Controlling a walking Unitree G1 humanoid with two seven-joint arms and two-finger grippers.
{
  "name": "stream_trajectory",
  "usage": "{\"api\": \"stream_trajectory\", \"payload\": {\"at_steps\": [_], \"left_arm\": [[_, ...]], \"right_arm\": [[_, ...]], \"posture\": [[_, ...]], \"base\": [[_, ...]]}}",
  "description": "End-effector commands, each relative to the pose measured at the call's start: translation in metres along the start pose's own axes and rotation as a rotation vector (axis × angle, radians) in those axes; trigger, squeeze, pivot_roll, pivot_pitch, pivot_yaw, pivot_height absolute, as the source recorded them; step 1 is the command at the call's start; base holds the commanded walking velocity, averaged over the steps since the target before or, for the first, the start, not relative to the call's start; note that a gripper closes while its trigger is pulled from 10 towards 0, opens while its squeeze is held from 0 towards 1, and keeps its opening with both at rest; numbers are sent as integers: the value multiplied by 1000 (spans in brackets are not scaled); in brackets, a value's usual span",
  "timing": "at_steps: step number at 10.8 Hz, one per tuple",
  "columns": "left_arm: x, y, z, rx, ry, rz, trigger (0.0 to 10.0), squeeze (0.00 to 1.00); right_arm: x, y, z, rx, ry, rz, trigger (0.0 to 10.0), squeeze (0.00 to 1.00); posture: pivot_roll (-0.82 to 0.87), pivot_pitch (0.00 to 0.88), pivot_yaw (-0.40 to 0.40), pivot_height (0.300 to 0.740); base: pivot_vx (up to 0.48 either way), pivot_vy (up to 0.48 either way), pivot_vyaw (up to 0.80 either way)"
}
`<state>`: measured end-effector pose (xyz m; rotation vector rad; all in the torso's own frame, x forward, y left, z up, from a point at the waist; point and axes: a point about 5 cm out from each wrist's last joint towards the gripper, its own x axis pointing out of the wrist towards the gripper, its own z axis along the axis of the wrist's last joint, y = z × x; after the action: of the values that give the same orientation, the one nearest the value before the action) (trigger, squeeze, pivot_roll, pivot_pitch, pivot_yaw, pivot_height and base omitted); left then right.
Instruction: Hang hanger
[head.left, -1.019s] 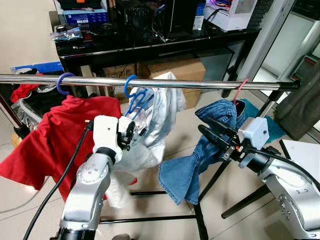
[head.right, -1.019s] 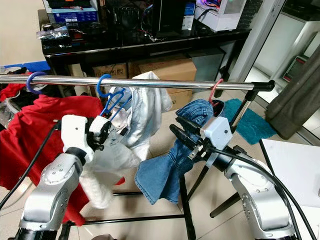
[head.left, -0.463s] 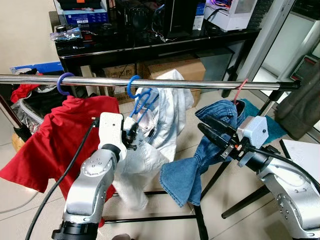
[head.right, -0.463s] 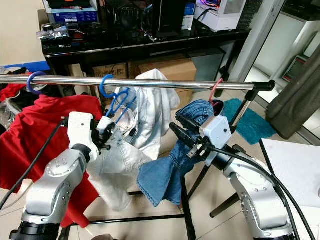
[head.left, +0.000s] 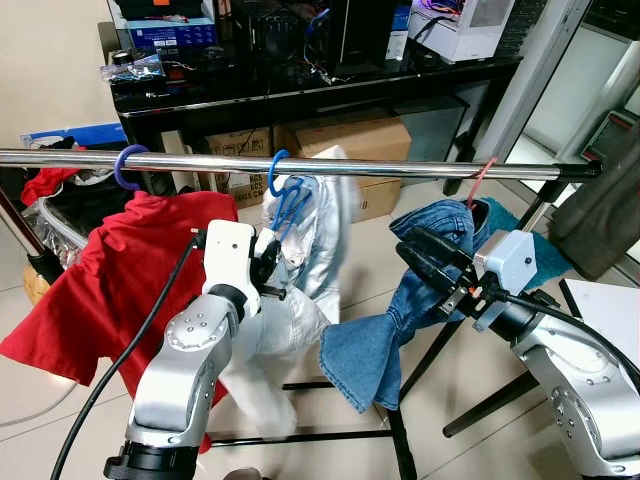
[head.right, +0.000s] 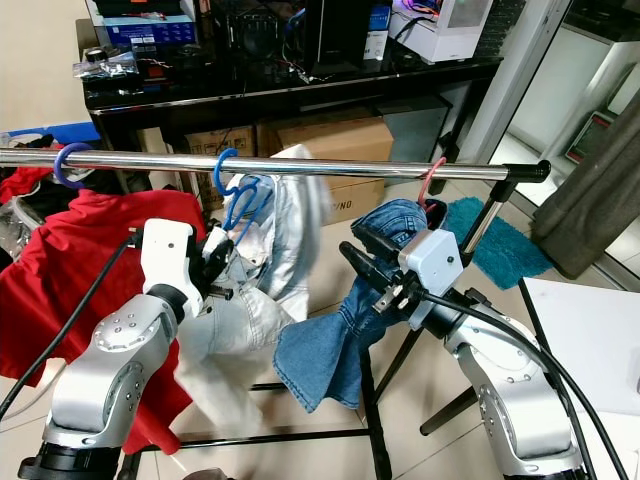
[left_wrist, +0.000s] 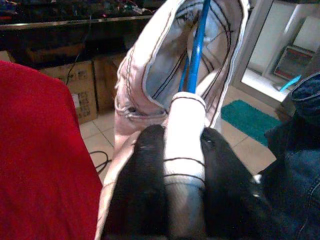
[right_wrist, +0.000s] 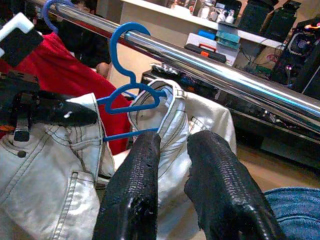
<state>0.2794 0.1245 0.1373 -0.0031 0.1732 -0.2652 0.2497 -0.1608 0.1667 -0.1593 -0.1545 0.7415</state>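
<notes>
1. Blue hanger (head.left: 287, 192) hooked over the chrome rail (head.left: 400, 167), left of frame centre in the head views, carrying pale white-washed jeans (head.left: 300, 290) that drape down below it.
2. Left hand (head.left: 268, 262) just below and slightly left of the hanger's hook, right up against the jeans; in its wrist view, black fingers (left_wrist: 141, 185) closed on a folded band of the pale denim, with the blue hanger's bar rising straight out beyond the grip.
3. Right hand (head.left: 425, 262) right of centre, well apart from the blue hanger, level with the hanging denim; fingers (right_wrist: 135, 185) slightly parted with nothing between them, pointing toward the jeans and hanger in its wrist view.
4. Red shirt (head.left: 110, 270) on a purple hanger (head.left: 127, 165) at the left end of the rail, beside the pale jeans.
5. Blue jeans (head.left: 400, 300) on a pink hanger (head.left: 480, 178) toward the right end of the rail, directly behind the right hand.
6. Black bench (head.left: 300, 85) across the upper frame behind the rail, loaded with boxes and electronics; cardboard boxes (head.left: 350, 140) beneath it.
7. Teal mat (head.right: 490, 240) on the tiled floor at right, beyond the rack's black leg.
</notes>
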Motion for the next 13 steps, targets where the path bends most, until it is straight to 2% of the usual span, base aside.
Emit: {"api": "stream_trajectory", "payload": {"at_steps": [1,3,6,9,13], "left_arm": [[1,-4,13,1,-60,-15,0,0],[-1,-6,24,31,-139,-20,0,0],[-3,-5,24,46,-161,-5,0,0],[-7,-9,45,142,-320,2,0,0],[-13,-15,54,225,-428,-21,0,0]], "right_arm": [[1,-6,5,-29,-14,-25,10000,0],[1,-6,4,-27,-16,-31,10000,0],[1,-8,4,-28,-16,-42,10000,0],[1,-9,5,-28,-22,-51,10000,0],[2,-9,5,-29,-27,-59,10000,0]], "posture": [[86,8,-30,723],[88,12,-32,723],[86,15,-34,723],[86,16,-34,723],[89,18,-34,723]], "base": [[0,0,0],[0,0,0],[0,0,0],[0,0,0],[0,0,0]]}}
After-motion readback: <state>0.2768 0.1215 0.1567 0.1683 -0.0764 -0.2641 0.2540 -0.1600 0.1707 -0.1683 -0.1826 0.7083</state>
